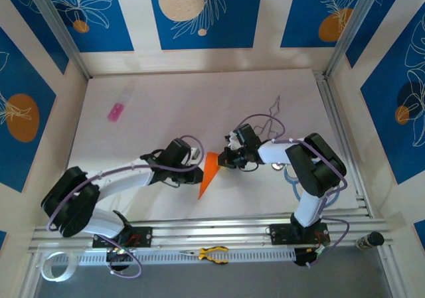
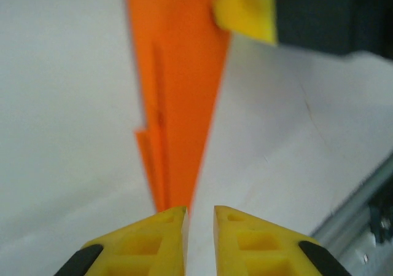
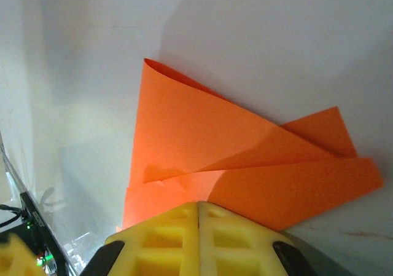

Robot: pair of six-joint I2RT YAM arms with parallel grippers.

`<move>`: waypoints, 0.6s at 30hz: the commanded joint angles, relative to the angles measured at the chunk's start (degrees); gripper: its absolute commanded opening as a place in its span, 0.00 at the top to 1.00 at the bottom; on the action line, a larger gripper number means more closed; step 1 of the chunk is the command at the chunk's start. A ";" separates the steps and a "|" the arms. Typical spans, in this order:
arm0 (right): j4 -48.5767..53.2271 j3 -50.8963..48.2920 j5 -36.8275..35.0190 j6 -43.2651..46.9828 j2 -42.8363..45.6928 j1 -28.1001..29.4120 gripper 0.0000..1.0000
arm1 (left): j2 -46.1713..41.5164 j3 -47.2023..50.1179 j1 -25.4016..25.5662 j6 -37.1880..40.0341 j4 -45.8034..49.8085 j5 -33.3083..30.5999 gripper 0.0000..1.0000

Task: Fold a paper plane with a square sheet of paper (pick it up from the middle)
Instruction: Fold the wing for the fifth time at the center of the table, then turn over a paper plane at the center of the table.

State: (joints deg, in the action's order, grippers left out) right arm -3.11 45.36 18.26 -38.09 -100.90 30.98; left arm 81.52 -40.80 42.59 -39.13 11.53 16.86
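The paper plane (image 1: pixel 208 172) is a slim orange dart with its point toward the near edge, in the middle of the white table (image 1: pixel 166 105). My right gripper (image 1: pixel 223 158) is shut on its wide end. In the right wrist view the folded orange flaps (image 3: pixel 233 147) fan out from the closed jaws (image 3: pixel 198 205). My left gripper (image 1: pixel 198 175) is at the plane's left side near the point. In the left wrist view its jaws (image 2: pixel 199 217) stand slightly open with bare table in the gap, and the orange tip (image 2: pixel 181 104) ends just ahead of the left finger.
A small pink object (image 1: pixel 117 111) lies at the table's far left. Yellow-handled pliers (image 1: pixel 212 253) rest on the rail below the near edge. A thin purple cable (image 1: pixel 269 115) loops over the table behind the right arm. Aluminium rails (image 1: pixel 219 226) border the near side.
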 commanded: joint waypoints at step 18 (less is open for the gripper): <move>2.74 -7.48 -0.69 -3.69 11.41 0.11 0.83 | 12.56 -4.29 -1.95 1.58 -1.34 2.27 0.79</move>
State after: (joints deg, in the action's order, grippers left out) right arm -0.12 38.37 17.08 -40.18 -88.77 30.39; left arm 92.90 -44.97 40.75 -38.65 10.79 17.74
